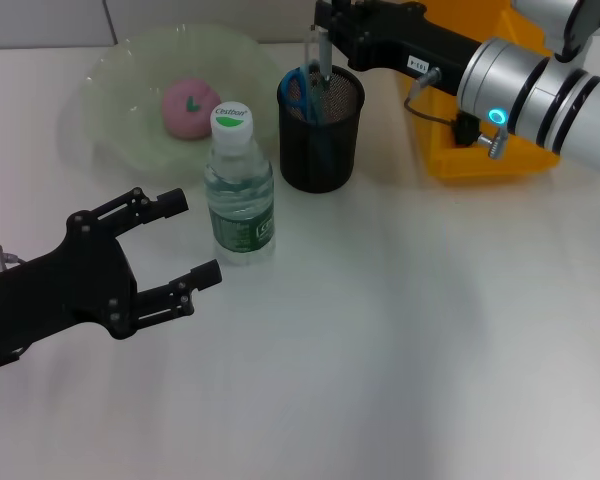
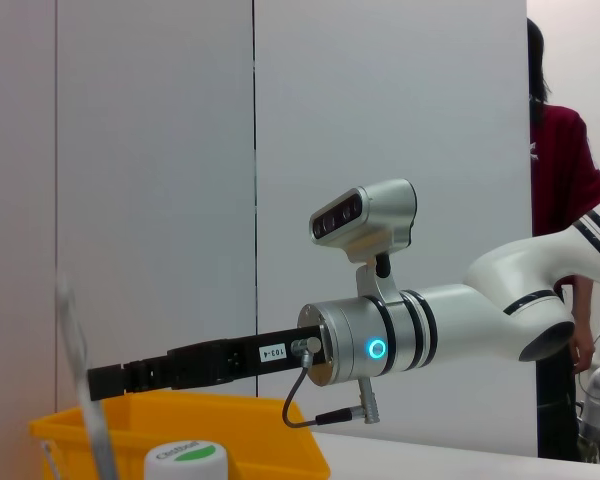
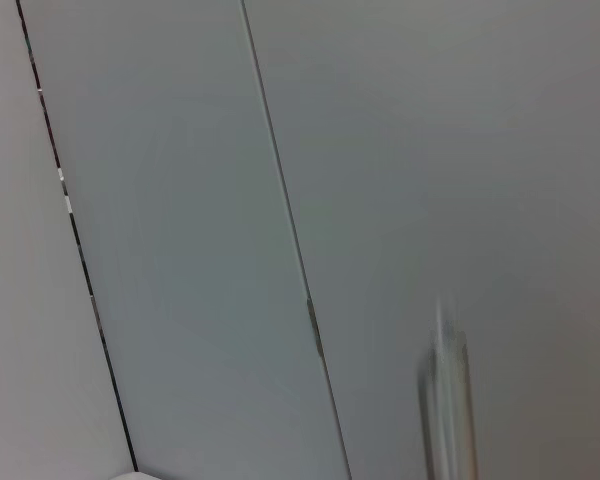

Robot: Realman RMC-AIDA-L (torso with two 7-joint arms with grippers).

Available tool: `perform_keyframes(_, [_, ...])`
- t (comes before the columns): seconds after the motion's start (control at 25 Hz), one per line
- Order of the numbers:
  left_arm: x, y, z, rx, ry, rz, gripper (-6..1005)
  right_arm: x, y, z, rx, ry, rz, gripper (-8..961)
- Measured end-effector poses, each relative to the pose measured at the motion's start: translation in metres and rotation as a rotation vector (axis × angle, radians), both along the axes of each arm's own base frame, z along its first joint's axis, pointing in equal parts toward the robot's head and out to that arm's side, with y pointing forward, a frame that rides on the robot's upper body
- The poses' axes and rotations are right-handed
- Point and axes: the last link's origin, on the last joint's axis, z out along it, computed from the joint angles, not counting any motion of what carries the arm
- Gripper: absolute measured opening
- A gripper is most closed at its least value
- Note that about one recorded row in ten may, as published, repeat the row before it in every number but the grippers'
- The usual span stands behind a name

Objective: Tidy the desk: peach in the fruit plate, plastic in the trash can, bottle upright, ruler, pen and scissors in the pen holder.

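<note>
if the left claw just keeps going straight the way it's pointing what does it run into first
Most likely the water bottle. The left claw is open, well above the table, pointing toward the bottle's upper part, which stands upright just ahead. Depth is hard to judge from the head view, so it might only graze the bottle's near side.

Peach (image 1: 187, 108) in fruit plate (image 1: 120, 90), upper left of frame. Bottle (image 1: 239, 190) upright below plate. Pen holder (image 1: 321, 128) right of bottle, scissors (image 1: 300, 92) inside. Trash can (image 1: 480, 110) upper right.
</note>
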Motion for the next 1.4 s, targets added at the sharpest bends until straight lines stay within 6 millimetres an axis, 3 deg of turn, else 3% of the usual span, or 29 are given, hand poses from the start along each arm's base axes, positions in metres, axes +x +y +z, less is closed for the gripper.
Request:
perform_keyframes(0.12, [0.0, 0.0, 0.0, 0.001, -0.003, 0.001, 800, 0.003, -0.002, 0.0, -0.004, 0.004, -0.006, 164])
perform_keyframes(0.36, [0.0, 0.0, 0.0, 0.003, -0.014, 0.006, 800, 0.004, -0.005, 0.002, -0.011, 0.029, -0.001, 374])
perform_keyframes(0.56, [0.0, 0.002, 0.002, 0.018, -0.026, 0.023, 800, 0.015, -0.023, 0.03, -0.001, 0.148, 0.045, 533])
perform_keyframes(0.64, [0.0, 0.002, 0.002, 0.018, -0.026, 0.023, 800, 0.028, -0.041, 0.046, 0.009, 0.183, 0.074, 614])
perform_keyframes(0.68, [-0.001, 0.004, 0.005, 0.028, -0.039, 0.049, 800, 0.043, -0.066, 0.061, -0.001, 0.21, 0.101, 663])
perform_keyframes(0.76, [-0.005, 0.007, 0.009, 0.032, -0.063, 0.102, 800, 0.055, -0.093, 0.072, -0.026, 0.223, 0.141, 762])
perform_keyframes(0.8, [-0.005, 0.008, 0.01, 0.026, -0.067, 0.111, 800, 0.055, -0.093, 0.072, -0.026, 0.223, 0.141, 762])
perform_keyframes(0.92, [-0.005, 0.008, 0.01, 0.026, -0.067, 0.111, 799, 0.077, -0.137, 0.089, -0.087, 0.191, 0.234, 760])
perform_keyframes(1.0, [-0.002, 0.007, 0.002, -0.129, -0.025, 0.116, 799, 0.099, -0.176, 0.099, -0.199, 0.116, 0.319, 759])
perform_keyframes(1.04, [-0.002, 0.007, -0.001, -0.158, -0.009, 0.112, 799, 0.099, -0.176, 0.099, -0.199, 0.116, 0.319, 759])
perform_keyframes(1.12, [-0.002, 0.007, -0.001, -0.158, -0.009, 0.112, 799, 0.112, -0.202, 0.098, -0.299, 0.073, 0.364, 758])
perform_keyframes(1.4, [0.006, 0.0, -0.014, -0.322, 0.045, 0.065, 799, 0.114, -0.22, 0.091, -0.376, 0.069, 0.406, 755])
